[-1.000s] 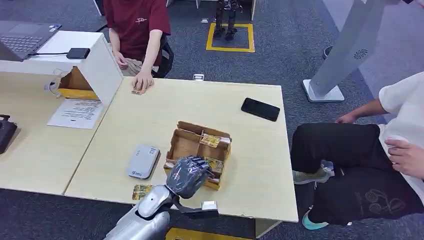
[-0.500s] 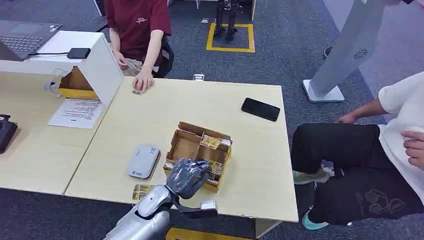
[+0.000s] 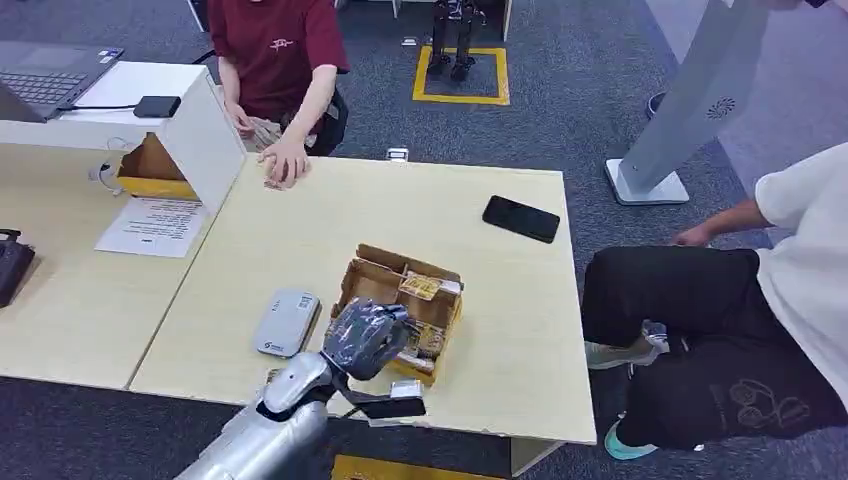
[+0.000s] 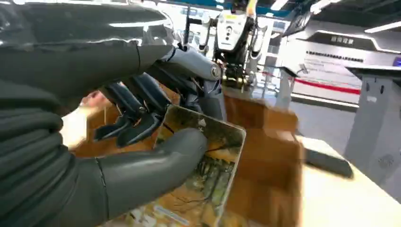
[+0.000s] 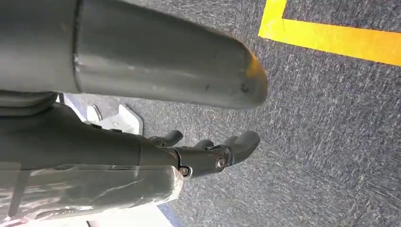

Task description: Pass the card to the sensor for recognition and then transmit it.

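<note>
An open cardboard box (image 3: 400,262) with several picture cards stands near the table's front edge. My left hand (image 3: 365,337) hovers over the box's near left corner. In the left wrist view that hand (image 4: 142,172) pinches a picture card (image 4: 210,172) between thumb and fingers, just above the box (image 4: 265,156). The grey card sensor (image 3: 286,322) lies flat on the table directly to the left of the box, a short way from my hand. My right hand (image 5: 208,153) hangs over the carpet, fingers apart and holding nothing.
A black phone (image 3: 520,218) lies at the table's far right. A person in red sits across the table with a hand (image 3: 285,160) on its far edge. Another person (image 3: 800,250) sits at the right. A white partition (image 3: 200,135) and a paper sheet (image 3: 155,227) stand at the left.
My left hand has shifted slightly left. The seated person's hand at the right edge has dropped out of the picture.
</note>
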Robot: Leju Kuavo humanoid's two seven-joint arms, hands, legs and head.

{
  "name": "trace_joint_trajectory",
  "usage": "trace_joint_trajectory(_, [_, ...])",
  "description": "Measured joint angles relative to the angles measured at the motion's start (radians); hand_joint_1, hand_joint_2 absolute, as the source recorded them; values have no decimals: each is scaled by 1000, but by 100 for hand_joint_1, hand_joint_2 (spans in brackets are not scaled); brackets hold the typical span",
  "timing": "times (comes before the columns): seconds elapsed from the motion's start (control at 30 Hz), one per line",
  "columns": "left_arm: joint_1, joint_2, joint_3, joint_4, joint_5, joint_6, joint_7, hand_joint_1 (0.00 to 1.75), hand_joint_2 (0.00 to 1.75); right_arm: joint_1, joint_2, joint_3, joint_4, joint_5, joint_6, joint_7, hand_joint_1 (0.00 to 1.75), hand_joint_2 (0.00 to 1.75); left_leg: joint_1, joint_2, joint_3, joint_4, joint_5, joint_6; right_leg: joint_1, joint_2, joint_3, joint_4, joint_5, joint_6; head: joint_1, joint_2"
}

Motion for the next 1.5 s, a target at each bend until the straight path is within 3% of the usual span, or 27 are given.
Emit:
trace_joint_trajectory(0.07, [-21,30,10,-70,17,-57,4,175,175,0,0,-5,0,6,1,0,0,0,0,0,0,0,0,0,0,0,0,0,0,0,0,0])
trace_joint_trajectory(0.1, [-65,78,52,-169,59,-128,5,175,175,0,0,-8,0,7,0,2,0,0,1,0,0,0,1,0,0,0,0,1,0,-1,0,0])
trace_joint_trajectory(0.13, [-86,107,63,-205,81,-154,10,175,175,0,0,-11,0,5,0,6,0,0,1,0,0,0,1,-1,0,0,0,1,1,-1,0,0])
trace_joint_trajectory(0.37, [-265,252,170,-371,171,-311,63,175,175,1,0,-21,0,5,6,24,0,0,1,1,0,0,1,-1,1,1,-1,2,1,-2,0,0])
trace_joint_trajectory(0.5, [-317,292,201,-410,174,-322,65,175,175,0,0,-27,0,5,9,27,0,0,1,0,0,0,1,-1,0,0,-1,2,1,-1,0,0])
trace_joint_trajectory(0.67, [-367,316,215,-418,144,-330,121,175,175,0,0,-29,0,12,13,30,0,0,1,0,-2,0,1,-1,0,1,-2,1,1,-1,0,0])
trace_joint_trajectory(0.8, [-477,322,236,-336,77,-320,192,175,175,-1,0,-30,0,27,15,26,0,0,0,0,-2,0,2,0,0,0,-3,1,1,-1,0,0])
trace_joint_trajectory(0.93, [-600,312,251,-159,-26,-241,261,175,175,-4,2,-29,0,39,16,24,0,0,1,0,-2,0,3,-1,0,1,-3,2,3,-3,0,0])
trace_joint_trajectory(1.17, [-661,290,287,75,-34,-180,239,175,175,-6,8,-27,0,47,27,37,0,0,1,1,-2,0,3,-1,0,1,-4,2,3,-3,-2,0])
trace_joint_trajectory(1.47, [-664,272,300,175,-34,-176,232,175,175,-6,9,-26,0,47,27,32,0,0,1,1,-2,0,3,-1,0,1,-4,2,3,-3,-1,0])
trace_joint_trajectory(1.5, [-663,271,300,180,-34,-175,232,164,175,-6,9,-26,0,47,27,31,0,0,0,1,-2,0,3,-1,0,1,-4,2,3,-3,-2,0])
